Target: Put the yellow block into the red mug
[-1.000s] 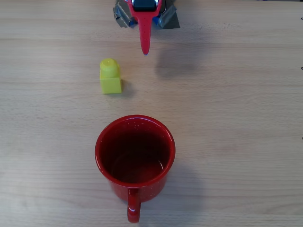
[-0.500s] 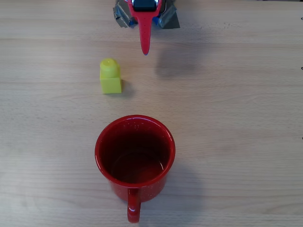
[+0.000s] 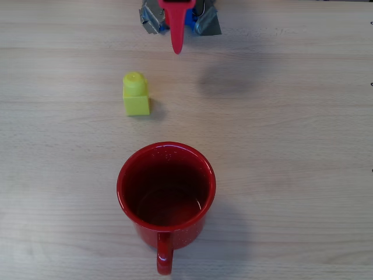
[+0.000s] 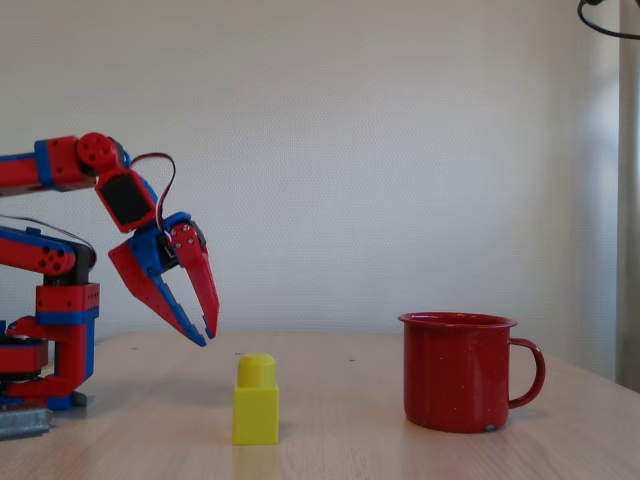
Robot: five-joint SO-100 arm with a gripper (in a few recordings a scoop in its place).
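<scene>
The yellow block (image 3: 136,95) (image 4: 256,401) stands upright on the wooden table, stud on top. The red mug (image 3: 166,193) (image 4: 460,371) stands apart from it, handle toward the bottom edge in the overhead view and to the right in the fixed view. My gripper (image 3: 176,46) (image 4: 204,334) hangs in the air above the table, up and to the left of the block in the fixed view. Its two pointed fingers stand slightly apart and nothing is between them.
The arm's base (image 4: 45,385) is clamped at the table's left end in the fixed view, with metal clamps (image 3: 207,22) at the top edge of the overhead view. A plain wall stands behind the table.
The red finger tip has drawn back toward the top edge of the overhead view. Block and mug have not moved.
</scene>
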